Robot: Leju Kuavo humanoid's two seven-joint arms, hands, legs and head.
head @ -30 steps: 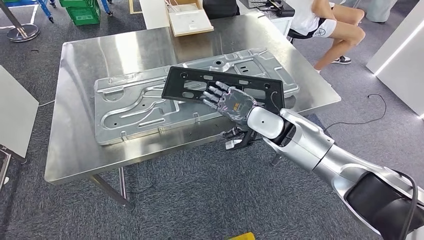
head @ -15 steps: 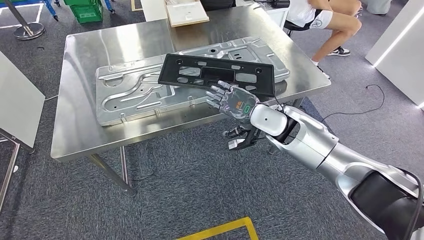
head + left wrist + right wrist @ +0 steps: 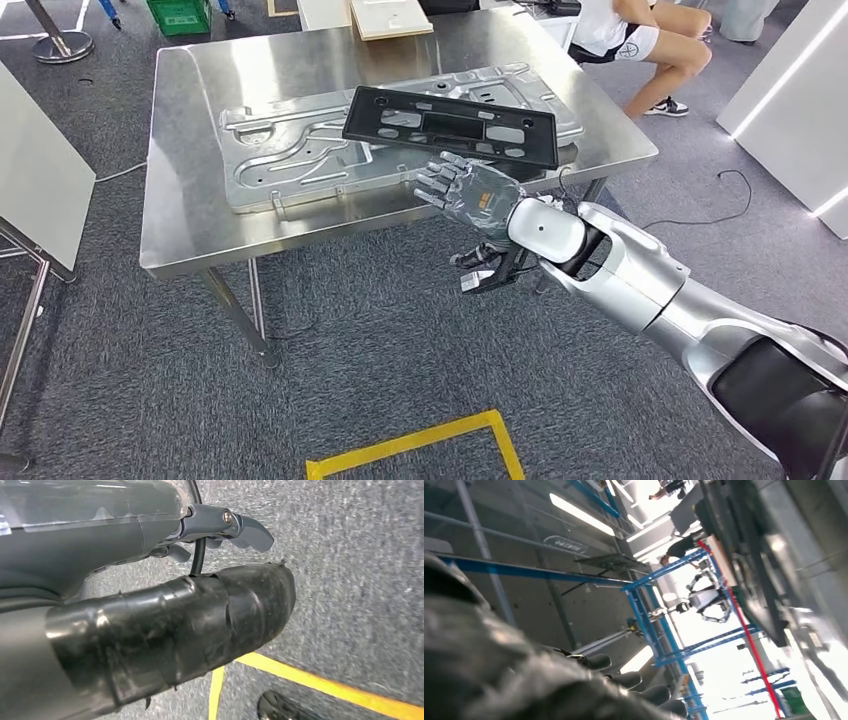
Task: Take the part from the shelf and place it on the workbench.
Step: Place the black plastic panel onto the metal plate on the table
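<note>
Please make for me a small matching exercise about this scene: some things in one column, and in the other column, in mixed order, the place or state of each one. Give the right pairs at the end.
Things:
1. black plastic part
2. stamped metal panel
3. right hand
4. yellow tape line

Places or states:
A. stuck on the grey carpet, nearer the robot than the workbench
B. lies flat on the steel workbench, under something black
C. fingers spread, at the near edge of the workbench, holding nothing
D. rests across the metal panel

Right pairs: 1-D, 2-B, 3-C, 4-A
</note>
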